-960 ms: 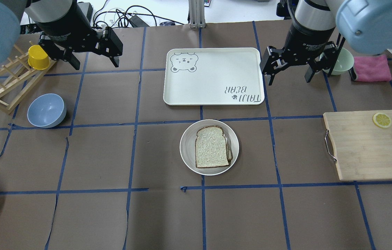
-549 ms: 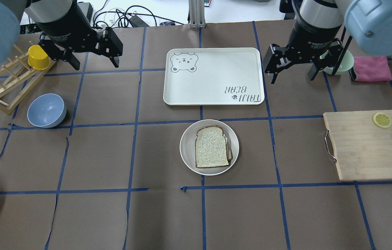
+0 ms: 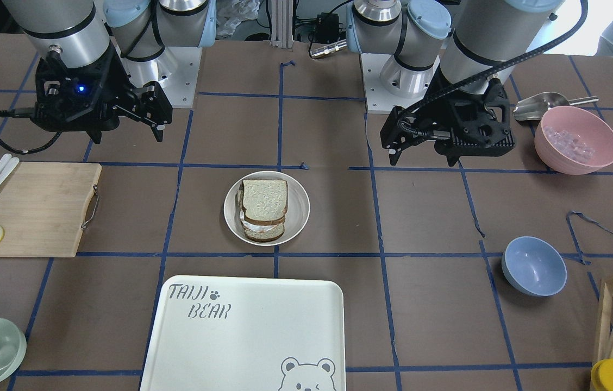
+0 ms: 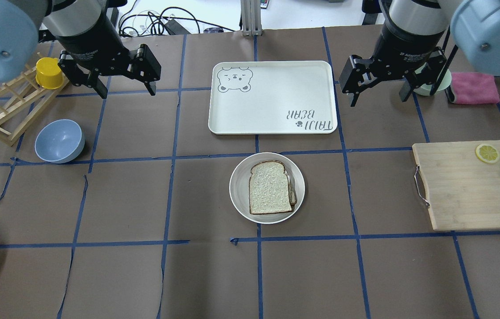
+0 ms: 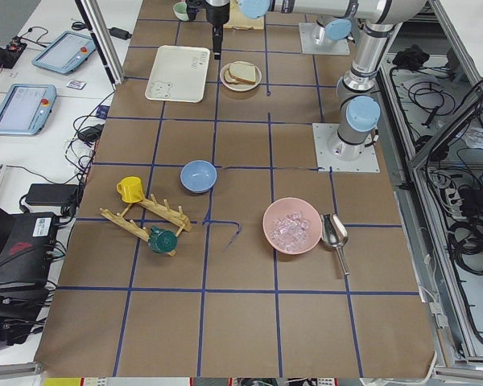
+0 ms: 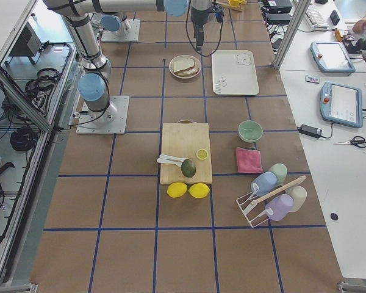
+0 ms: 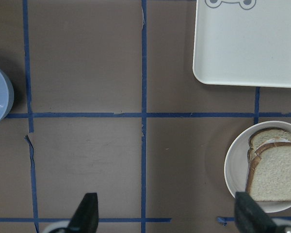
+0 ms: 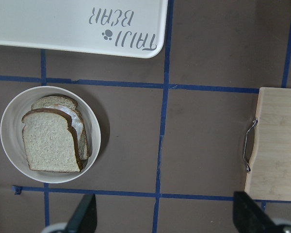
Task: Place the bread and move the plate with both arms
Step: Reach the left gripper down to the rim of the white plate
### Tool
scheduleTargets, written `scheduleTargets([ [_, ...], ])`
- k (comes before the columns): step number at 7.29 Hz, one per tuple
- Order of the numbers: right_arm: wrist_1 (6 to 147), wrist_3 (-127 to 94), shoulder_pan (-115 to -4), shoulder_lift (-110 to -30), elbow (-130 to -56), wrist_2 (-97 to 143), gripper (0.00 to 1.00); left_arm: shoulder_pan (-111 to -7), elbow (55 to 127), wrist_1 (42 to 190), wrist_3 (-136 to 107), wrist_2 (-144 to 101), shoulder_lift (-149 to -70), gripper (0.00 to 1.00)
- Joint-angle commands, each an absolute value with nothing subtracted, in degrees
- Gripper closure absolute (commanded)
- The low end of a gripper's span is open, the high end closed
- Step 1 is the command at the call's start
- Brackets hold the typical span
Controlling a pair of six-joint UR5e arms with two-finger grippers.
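Bread (image 4: pixel 270 188) already laid atop what seems a filled lower slice (image 3: pixel 263 231) in plate (image 4: pixel 237 186), near tray (image 4: pixel 272 97); left gripper (image 4: pixel 127 92) and right gripper (image 4: pixel 379 100) parted, empty, well clear; plate transfer outstanding.

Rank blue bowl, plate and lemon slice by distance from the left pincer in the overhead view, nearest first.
1. blue bowl: left side of the table, same side as the left pincer.
2. plate: table centre, holding the bread.
3. lemon slice: far right, on the cutting board.
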State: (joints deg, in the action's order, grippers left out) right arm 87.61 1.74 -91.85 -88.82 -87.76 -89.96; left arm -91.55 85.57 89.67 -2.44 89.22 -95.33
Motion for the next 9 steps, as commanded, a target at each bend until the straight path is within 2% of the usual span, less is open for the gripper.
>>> scheduleTargets([
  [1,87.5,1.8,-91.8,-89.3,-88.4,-90.0,0.00,-91.6,89.8,86.4,-3.0,88.8,-99.5,0.00],
  [4,87.5,1.7,-91.8,-89.3,-88.5,-90.0,0.00,-92.9,105.9,67.1,-5.9,88.9,-101.8,0.00],
  [5,87.6,1.6,-91.8,-89.2,-88.5,-89.9,0.00,-94.5,109.2,61.8,-8.5,88.9,-102.6,0.00],
  [9,88.7,1.3,-90.9,-88.9,-89.7,-89.9,0.00,-103.0,110.4,56.2,-24.7,87.7,-108.5,0.00],
])
